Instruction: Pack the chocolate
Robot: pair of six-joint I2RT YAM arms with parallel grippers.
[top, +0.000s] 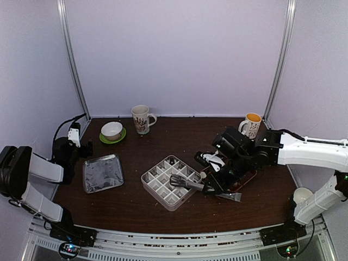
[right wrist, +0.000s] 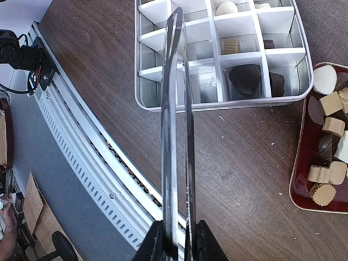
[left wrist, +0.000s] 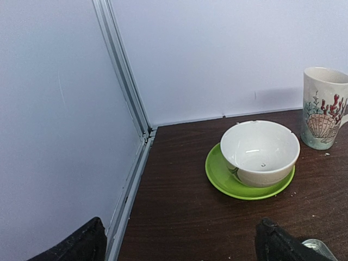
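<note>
My right gripper (right wrist: pixel 178 239) is shut on the long metal tongs (right wrist: pixel 174 125), also seen from above (top: pixel 187 184). The tong arms are close together, and their tips reach over the middle compartments of the white divided box (right wrist: pixel 142 65), also in the top view (top: pixel 155 176). I see no candy between the tips. The box holds a white chocolate (right wrist: pixel 227 7), a tan one (right wrist: pixel 232 45) and a dark one (right wrist: pixel 244 77). Several more chocolates (right wrist: pixel 326 136) lie in a red tray (right wrist: pixel 296 179) to the right. My left gripper (left wrist: pixel 179 251) is open and empty at the far left.
A metal lid (top: pixel 102 173) lies left of the box. A white bowl on a green saucer (left wrist: pixel 260 152) and a shell-print mug (left wrist: pixel 323 109) stand at the back left. A yellow-lined mug (top: pixel 251 125) stands at the back right. A white cup (top: pixel 302 194) is off the right edge.
</note>
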